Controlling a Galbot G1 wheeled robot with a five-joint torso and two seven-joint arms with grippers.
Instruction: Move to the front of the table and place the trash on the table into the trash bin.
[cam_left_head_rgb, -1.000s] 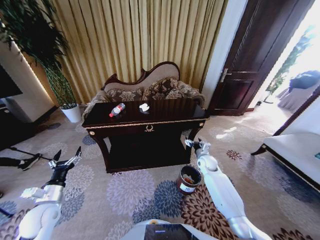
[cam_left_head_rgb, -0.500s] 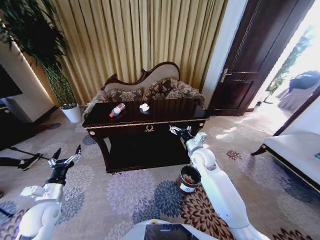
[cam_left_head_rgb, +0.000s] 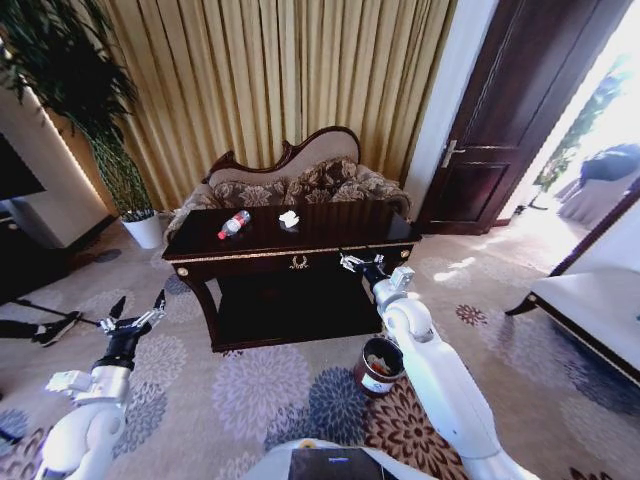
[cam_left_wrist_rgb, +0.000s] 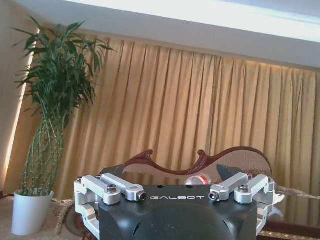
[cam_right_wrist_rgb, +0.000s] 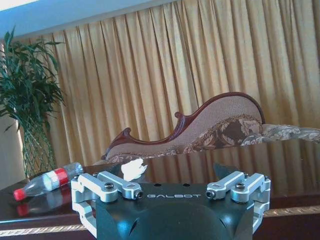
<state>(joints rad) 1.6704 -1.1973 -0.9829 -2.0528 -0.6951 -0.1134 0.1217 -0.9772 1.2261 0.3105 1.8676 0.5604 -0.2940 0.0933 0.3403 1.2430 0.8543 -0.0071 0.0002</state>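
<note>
Now: right hand (cam_left_head_rgb: 352, 263) raised at the counter (cam_left_head_rgb: 330, 228) front edge, fingers spread, holding nothing, seemingly lined up for the paper (cam_left_head_rgb: 289, 217) and bottle (cam_left_head_rgb: 234, 223) lying on top. Bin (cam_left_head_rgb: 379, 366) stands below. Left hand (cam_left_head_rgb: 133, 319) spread, parked low.

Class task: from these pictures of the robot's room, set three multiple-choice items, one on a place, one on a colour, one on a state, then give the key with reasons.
1. Where does the bottle lie?
A. on the table, toward its left end
B. on the carpet
C. inside the trash bin

2. What colour is the bottle's cap?
A. blue
B. red
C. green

3. How is the right gripper?
A. shut on the crumpled paper
B. open, holding nothing
C. inside the bin

Key: 1 A, it rests on the tabletop left of the paper. 2 B, the right wrist view shows a red cap. 3 B, its fingers are spread at the table's front edge.
</note>
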